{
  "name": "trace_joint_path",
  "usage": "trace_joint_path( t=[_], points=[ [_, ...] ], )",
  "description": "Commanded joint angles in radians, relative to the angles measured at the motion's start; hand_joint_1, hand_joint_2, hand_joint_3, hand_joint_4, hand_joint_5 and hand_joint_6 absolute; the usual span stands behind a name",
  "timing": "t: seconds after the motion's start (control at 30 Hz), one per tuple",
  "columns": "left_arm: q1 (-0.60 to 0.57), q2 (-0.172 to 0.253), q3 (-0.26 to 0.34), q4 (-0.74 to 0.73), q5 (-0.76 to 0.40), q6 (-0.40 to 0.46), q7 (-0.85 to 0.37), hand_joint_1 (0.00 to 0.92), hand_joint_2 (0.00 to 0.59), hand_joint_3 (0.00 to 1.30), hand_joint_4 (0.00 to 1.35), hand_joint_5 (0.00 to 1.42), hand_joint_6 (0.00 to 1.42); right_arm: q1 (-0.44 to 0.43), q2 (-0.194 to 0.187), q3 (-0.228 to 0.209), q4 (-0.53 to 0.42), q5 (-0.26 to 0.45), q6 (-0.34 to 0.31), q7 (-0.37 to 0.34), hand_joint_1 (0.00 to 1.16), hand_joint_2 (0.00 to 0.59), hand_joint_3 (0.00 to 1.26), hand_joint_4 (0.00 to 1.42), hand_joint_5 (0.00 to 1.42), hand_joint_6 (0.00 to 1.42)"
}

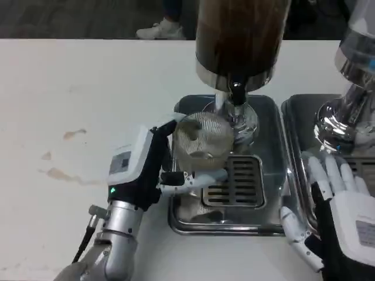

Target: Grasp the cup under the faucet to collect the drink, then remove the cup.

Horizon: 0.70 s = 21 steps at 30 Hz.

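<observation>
Left hand (pixel 153 170) is wrapped around the cup (pixel 202 140) over the drip tray (pixel 266 111), right hand (pixel 334 211) spread idle; if it's off-center under the faucet (pixel 236 93), drink probably splashes out.

Table surroundings, non-task items.
White table (pixel 88 76) carries brownish stains (pixel 64 172) at left, one small spot (pixel 75 133) above them. A second dispenser (pixel 351 88) with chrome base stands at right edge on its own steel tray (pixel 293 126). Beyond the far edge, dark floor and a white shoe (pixel 161 29).
</observation>
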Motion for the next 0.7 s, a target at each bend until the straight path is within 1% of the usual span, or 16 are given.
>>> trace_joint_path(
  t=[0.03, 0.2, 0.33, 0.43, 0.63, 0.7],
  points=[
    [-0.053, -0.031, -0.029, 0.039, 0.008, 0.012, -0.009, 0.637, 0.0, 0.91, 1.07, 1.19, 1.3, 0.018, 0.011, -0.001, -0.02, -0.018, 0.009, -0.021, 0.01, 0.465, 0.06, 0.0, 0.0, 0.03],
    [-0.081, -0.066, -0.072, 0.059, 0.029, 0.033, 0.007, 0.641, 0.0, 0.91, 1.07, 1.19, 1.31, 0.015, 0.021, 0.001, -0.018, -0.02, 0.015, -0.021, 0.01, 0.465, 0.06, 0.0, 0.0, 0.03],
    [-0.102, -0.098, -0.096, 0.088, 0.046, 0.066, 0.005, 0.639, 0.0, 0.91, 1.07, 1.19, 1.3, 0.02, 0.026, 0.0, -0.014, -0.022, 0.016, -0.024, 0.01, 0.465, 0.06, 0.0, 0.0, 0.04],
    [-0.109, -0.11, -0.105, 0.102, 0.046, 0.084, 0.008, 0.637, 0.0, 0.91, 1.08, 1.19, 1.31, 0.023, 0.03, -0.001, -0.011, -0.024, 0.017, -0.029, 0.01, 0.465, 0.05, 0.0, 0.0, 0.04],
    [-0.101, -0.101, -0.114, 0.11, 0.046, 0.103, 0.034, 0.635, 0.0, 0.9, 1.04, 1.19, 1.29, 0.032, 0.045, 0.001, -0.012, -0.026, 0.023, -0.039, 0.01, 0.465, 0.05, 0.0, 0.0, 0.05],
    [-0.096, -0.095, -0.115, 0.109, 0.048, 0.108, 0.048, 0.635, 0.0, 0.88, 1.02, 1.16, 1.25, 0.033, 0.045, 0.0, -0.011, -0.026, 0.022, -0.04, 0.01, 0.465, 0.05, 0.0, 0.0, 0.05]
  ],
)
